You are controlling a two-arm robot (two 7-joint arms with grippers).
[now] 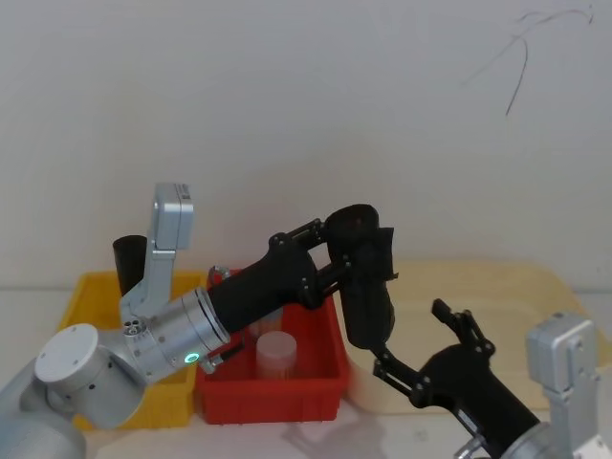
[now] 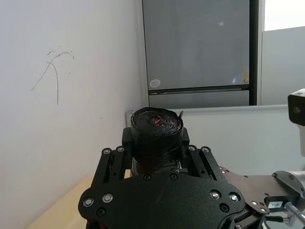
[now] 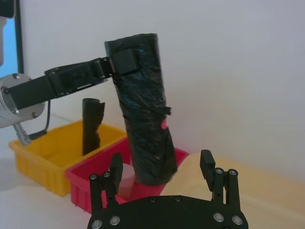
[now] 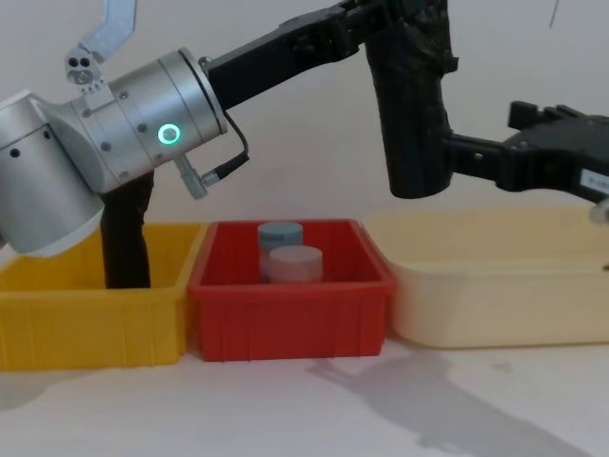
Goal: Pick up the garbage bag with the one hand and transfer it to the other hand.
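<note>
Well, the red bin (image 1: 268,390) and cream tray (image 1: 507,287) are sitting below the left gripper (image 1: 356,247), which is clamping the top of the garbage bag (image 1: 369,308) (a tightly rolled black cylinder). The right gripper (image 1: 417,337) is hovering spread wide and empty, the roll's lower end just ahead of its fingers. It should be closing squarely before the left is releasing.

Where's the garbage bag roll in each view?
Head: garbage bag, centre, hanging from left tool.
Left wrist: centre, clamped in left tool.
Right wrist: centre, tilted, ahead of open right tool.
Chest: top, right of centre.
Landmark: red bin, lower-left of bag in head and chest.
</note>
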